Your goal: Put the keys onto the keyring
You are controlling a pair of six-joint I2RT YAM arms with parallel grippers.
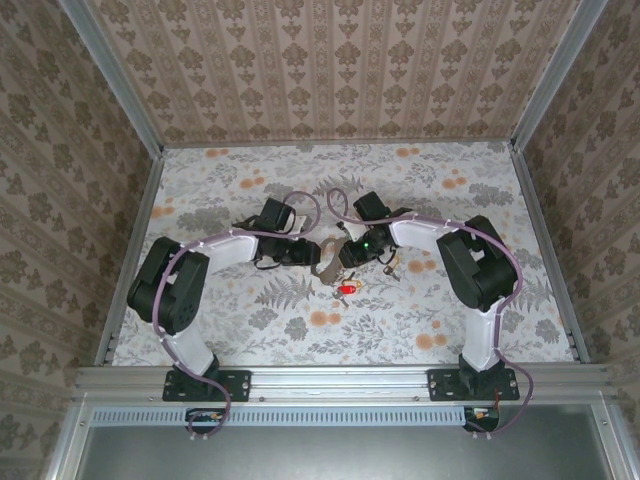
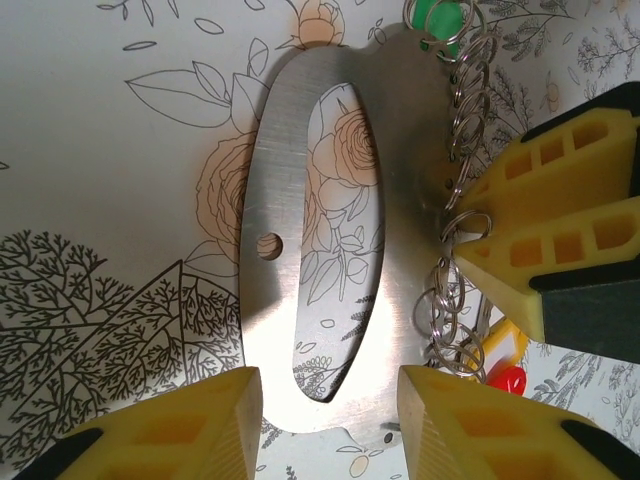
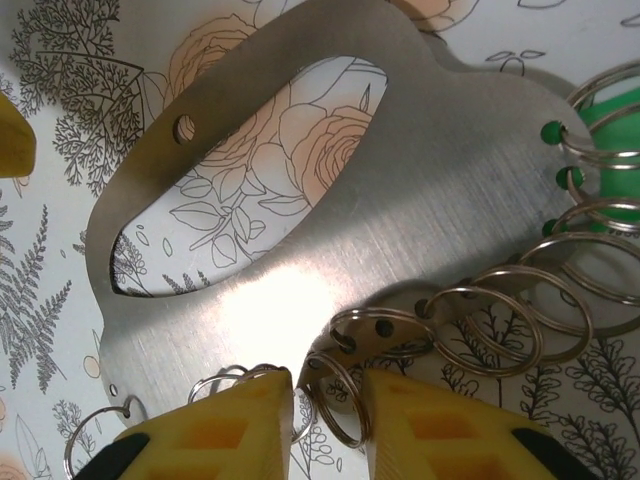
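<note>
Currently left gripper (image 2: 330, 375) is part open and empty over the grey steel keyring (image 2: 405, 200); near-shut right gripper (image 3: 328, 378) is bracketing one wire ring (image 3: 333, 402), contact unclear: centre it.

No lettering, number, brand or sign can be read in any of the views. The surface (image 2: 120, 150) is printed with drawn flowers, leaves and trees, and the walls (image 1: 330, 60) with a repeated ornament pattern.
</note>
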